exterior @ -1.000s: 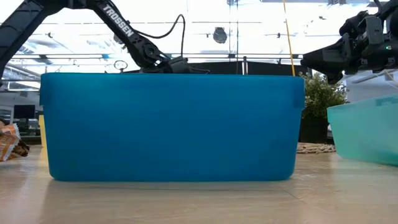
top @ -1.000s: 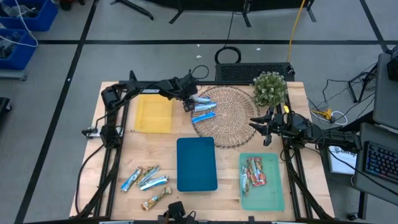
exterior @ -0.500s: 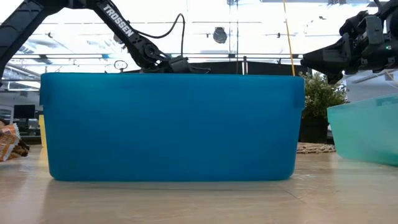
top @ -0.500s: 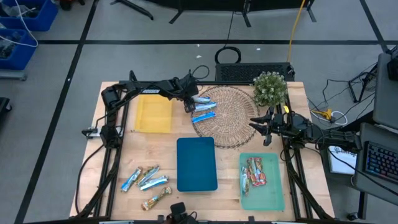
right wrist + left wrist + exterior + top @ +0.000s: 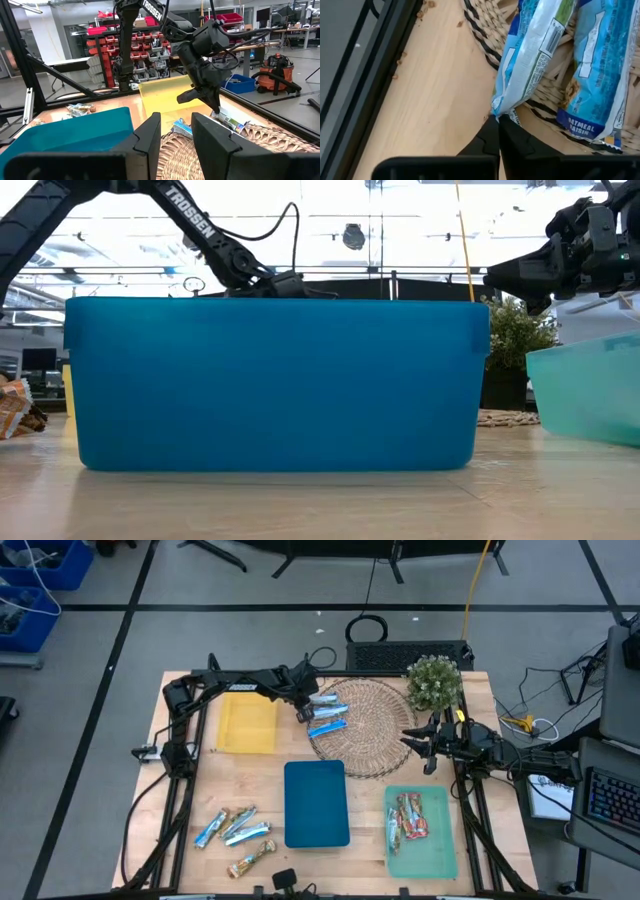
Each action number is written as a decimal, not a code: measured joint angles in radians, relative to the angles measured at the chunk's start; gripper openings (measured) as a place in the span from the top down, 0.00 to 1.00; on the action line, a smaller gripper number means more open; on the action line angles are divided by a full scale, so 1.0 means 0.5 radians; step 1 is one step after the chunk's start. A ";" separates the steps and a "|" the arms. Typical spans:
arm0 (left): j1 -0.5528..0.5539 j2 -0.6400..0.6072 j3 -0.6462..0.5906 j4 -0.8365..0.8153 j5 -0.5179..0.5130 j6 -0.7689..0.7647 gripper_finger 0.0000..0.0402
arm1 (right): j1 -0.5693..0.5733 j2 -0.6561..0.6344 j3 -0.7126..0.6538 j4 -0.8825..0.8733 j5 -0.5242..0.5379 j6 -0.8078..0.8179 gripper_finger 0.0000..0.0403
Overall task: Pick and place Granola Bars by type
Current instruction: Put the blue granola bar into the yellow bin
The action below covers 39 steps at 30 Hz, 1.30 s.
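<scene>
Left gripper [image 5: 498, 120] just snapped closed, now pinching the end of a blue oatmeal raisin bar [image 5: 530, 50] at the wicker mat's [image 5: 370, 725] edge. Ready to lift toward a tray. Right gripper [image 5: 428, 743] parked nearby, fingers apart.

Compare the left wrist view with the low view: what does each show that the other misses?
Only the left wrist view shows the left gripper shut on the end of a blue-and-silver bar, with a second blue bar beside it on the wicker mat. Only the low view shows the blue tray filling the foreground, the green tray, the plant and the right gripper hanging above the table. Both show the wooden table.
</scene>
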 joint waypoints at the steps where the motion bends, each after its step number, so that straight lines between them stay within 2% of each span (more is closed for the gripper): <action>1: -0.012 0.000 0.000 -0.002 -0.026 -0.001 0.99 | 0.000 0.000 0.000 0.000 -0.001 0.000 0.75; 8: -0.092 -0.102 -0.004 -0.037 -0.132 -0.015 1.00 | 0.000 -0.001 0.001 0.000 -0.001 0.000 0.75; 16: -0.143 -0.394 -0.004 -0.139 -0.181 -0.037 1.00 | 0.000 0.000 0.000 0.000 -0.001 0.000 0.75; 27: -0.220 -0.852 -0.024 -0.168 -0.030 -0.027 1.00 | 0.000 0.000 0.000 0.000 -0.001 0.000 0.75; 32: -0.252 -1.102 -0.239 -0.044 0.077 -0.001 1.00 | -0.001 -0.001 0.001 0.000 -0.001 0.000 0.75; 39: -0.202 -1.583 -0.810 0.380 0.252 -0.084 1.00 | -0.001 0.000 0.000 0.000 -0.001 0.000 0.75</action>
